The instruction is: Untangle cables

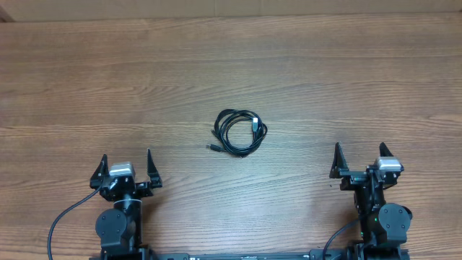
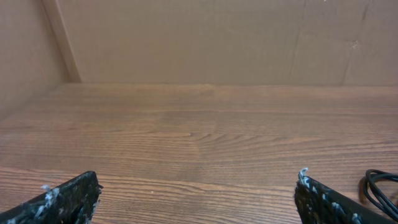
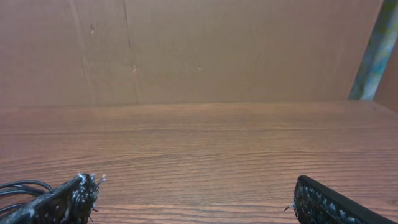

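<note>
The cables (image 1: 238, 132) lie as one small black coil with plug ends in the middle of the wooden table (image 1: 231, 65). My left gripper (image 1: 125, 165) stands open near the front left, well short of the coil, nothing between its fingers. My right gripper (image 1: 361, 157) stands open at the front right, also apart from the coil. In the left wrist view a loop of the cables (image 2: 380, 188) shows at the right edge, beyond the open left gripper (image 2: 198, 180). The right wrist view has the cables (image 3: 22, 188) at its left edge, beside the open right gripper (image 3: 196, 183).
A brown cardboard wall (image 2: 205, 40) stands along the far edge of the table, with a corner at the left (image 2: 59, 40). A pale post (image 3: 376, 50) rises at the far right. Thick black arm wires (image 1: 65, 220) trail by the front edge.
</note>
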{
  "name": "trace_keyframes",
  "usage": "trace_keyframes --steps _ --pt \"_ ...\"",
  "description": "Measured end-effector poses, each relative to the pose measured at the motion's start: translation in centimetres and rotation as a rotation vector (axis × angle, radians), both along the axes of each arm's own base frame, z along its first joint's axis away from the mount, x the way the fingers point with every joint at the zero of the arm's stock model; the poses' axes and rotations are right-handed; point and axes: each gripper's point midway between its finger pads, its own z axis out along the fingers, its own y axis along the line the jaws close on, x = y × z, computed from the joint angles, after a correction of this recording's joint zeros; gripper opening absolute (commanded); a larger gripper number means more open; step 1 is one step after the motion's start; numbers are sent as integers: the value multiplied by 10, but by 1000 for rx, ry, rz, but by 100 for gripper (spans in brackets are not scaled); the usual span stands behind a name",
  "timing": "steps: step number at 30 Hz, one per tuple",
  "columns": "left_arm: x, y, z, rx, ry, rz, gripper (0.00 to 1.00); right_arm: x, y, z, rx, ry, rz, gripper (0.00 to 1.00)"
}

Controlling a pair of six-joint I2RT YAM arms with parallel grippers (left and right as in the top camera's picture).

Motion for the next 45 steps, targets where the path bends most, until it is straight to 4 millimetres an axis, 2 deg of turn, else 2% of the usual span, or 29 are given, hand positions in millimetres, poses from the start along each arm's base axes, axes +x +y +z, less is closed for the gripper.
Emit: trace_keyframes --steps 6,10,12,18,21,25,29,31,33,38,42,45 --pt "0 0 4 2 -16 0 100 0 0 2 0 -8 -1 100" --pt "1 -2 21 -17 -86 -14 99 -2 5 41 6 -168 32 100" --pt "1 -7 38 -40 -159 -41 100 -5 11 57 8 -235 63 100" --pt "-5 -15 72 -78 -238 -85 100 -12 22 79 10 -248 131 100" --pt "-13 -15 103 -80 -252 -86 100 -22 25 103 11 -248 143 100" --pt "-27 -20 165 -80 -281 -103 100 -36 28 139 11 -229 158 100" --pt "-31 -31 210 -109 -232 -163 100 -45 31 157 24 -112 176 100" --pt "-28 -37 223 -135 -185 -198 100 -47 33 164 38 -43 184 100" --pt "-23 -44 231 -180 -108 -239 100 -50 36 167 63 44 199 100" --pt "-16 -63 233 -293 72 -330 100 -67 47 171 167 226 250 100" --pt "-19 -85 251 -334 94 -458 100 -87 63 183 218 271 333 100" --pt "-26 -98 256 -349 101 -541 99 -97 74 188 239 281 401 100"
